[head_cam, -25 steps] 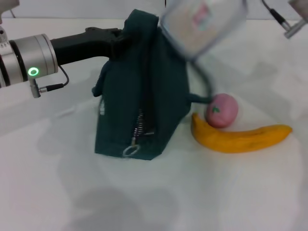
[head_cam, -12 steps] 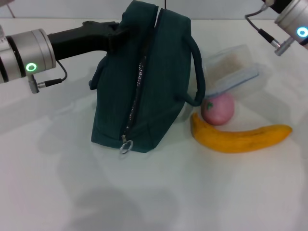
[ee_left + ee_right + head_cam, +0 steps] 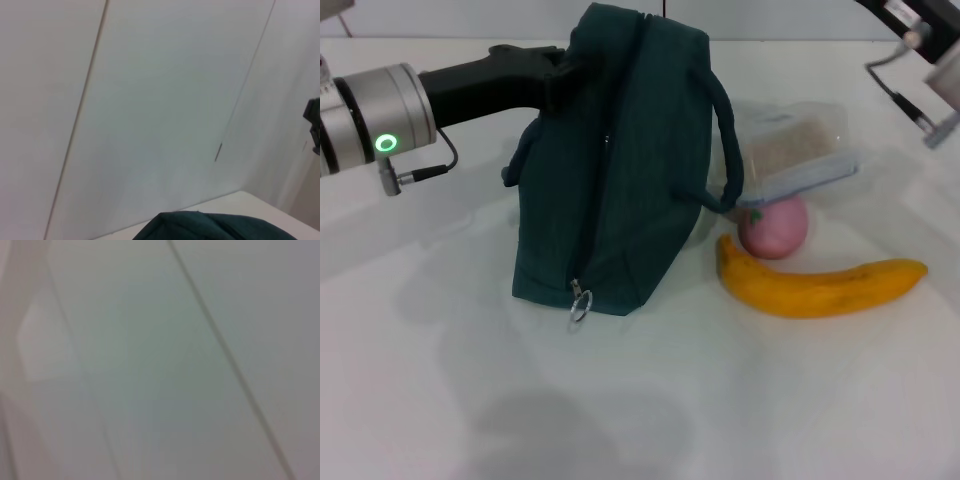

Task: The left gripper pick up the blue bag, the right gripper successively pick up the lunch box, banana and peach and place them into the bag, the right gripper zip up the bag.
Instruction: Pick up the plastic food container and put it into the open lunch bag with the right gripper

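Reaching arm: the left arm comes in level from the left edge of the head view, its black end pressed against the upper left side of the blue bag [image 3: 620, 170].
Left gripper [image 3: 560, 75]: closed on the bag's top edge, holding the bag upright on the white table [image 3: 640, 400].
Right arm: only its wrist and cable show at the upper right corner of the head view, raised well above the table; its pincer is out of sight.
Bag: zipper runs down the near face to a ring pull [image 3: 580, 303] at the bottom.
Lunch box [image 3: 792, 148]: outside the bag, tilted, resting on the peach [image 3: 775, 224] beside the bag's handle.
Banana [image 3: 820, 285]: lies on the table just in front of the peach.
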`<state>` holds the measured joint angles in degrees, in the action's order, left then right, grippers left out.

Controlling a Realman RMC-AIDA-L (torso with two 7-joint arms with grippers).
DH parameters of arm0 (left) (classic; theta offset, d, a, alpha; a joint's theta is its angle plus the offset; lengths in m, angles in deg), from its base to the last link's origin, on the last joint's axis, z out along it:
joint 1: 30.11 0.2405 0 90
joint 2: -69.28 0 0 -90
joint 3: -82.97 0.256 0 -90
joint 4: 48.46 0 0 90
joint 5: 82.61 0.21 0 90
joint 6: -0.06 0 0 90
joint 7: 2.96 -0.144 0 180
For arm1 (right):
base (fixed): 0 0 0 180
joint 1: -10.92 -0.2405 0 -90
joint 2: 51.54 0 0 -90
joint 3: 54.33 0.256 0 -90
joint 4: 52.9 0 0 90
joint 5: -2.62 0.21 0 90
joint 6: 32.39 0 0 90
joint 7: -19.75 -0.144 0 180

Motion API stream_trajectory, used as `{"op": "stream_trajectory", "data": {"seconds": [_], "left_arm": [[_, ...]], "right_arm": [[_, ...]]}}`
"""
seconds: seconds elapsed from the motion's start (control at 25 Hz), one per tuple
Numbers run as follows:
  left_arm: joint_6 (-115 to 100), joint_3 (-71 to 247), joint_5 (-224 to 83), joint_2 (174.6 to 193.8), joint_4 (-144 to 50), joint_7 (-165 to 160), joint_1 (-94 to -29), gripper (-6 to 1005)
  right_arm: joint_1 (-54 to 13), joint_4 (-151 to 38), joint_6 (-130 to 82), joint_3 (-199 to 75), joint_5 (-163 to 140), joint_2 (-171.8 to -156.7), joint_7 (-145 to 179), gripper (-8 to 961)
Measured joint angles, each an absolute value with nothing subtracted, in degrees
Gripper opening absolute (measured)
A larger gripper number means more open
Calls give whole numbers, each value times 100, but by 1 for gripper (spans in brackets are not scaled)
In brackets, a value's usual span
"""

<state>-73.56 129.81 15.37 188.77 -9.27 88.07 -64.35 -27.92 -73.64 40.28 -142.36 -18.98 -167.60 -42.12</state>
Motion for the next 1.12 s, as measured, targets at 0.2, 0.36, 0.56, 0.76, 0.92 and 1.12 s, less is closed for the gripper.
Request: {"op": "stream_trajectory", "data": {"seconds": [0.2, 0.36, 0.56, 0.76, 0.92, 1.12], "left_arm": [[-7321, 12981, 1537, 18881, -936, 8743, -6386, 104], [-7306, 12981, 1537, 18881, -936, 8665, -6304, 104], [-7260, 12982, 1555, 18875, -936, 8651, -6192, 104], [-7250, 13010, 1582, 18873, -935, 8644, -6158, 104], [-7244, 13017, 1591, 18871, -935, 8643, -6157, 104], [-7243, 13016, 1596, 18869, -935, 8643, -6143, 103]], "right_arm": [[-2304, -7361, 3942, -13915, -1912, -16705, -4103, 30], [-1811, -7386, 3993, -13813, -2168, -16596, -3367, 32], [-1386, -7456, 3921, -13781, -2858, -16425, -2747, 69], [-1152, -7912, 2648, -13793, -3303, -16334, -2772, 130], [-637, -9400, 952, -13834, -4376, -16515, -2887, 212], [-53, -11834, -1838, -15043, -5757, -16608, -3609, 424]]}}
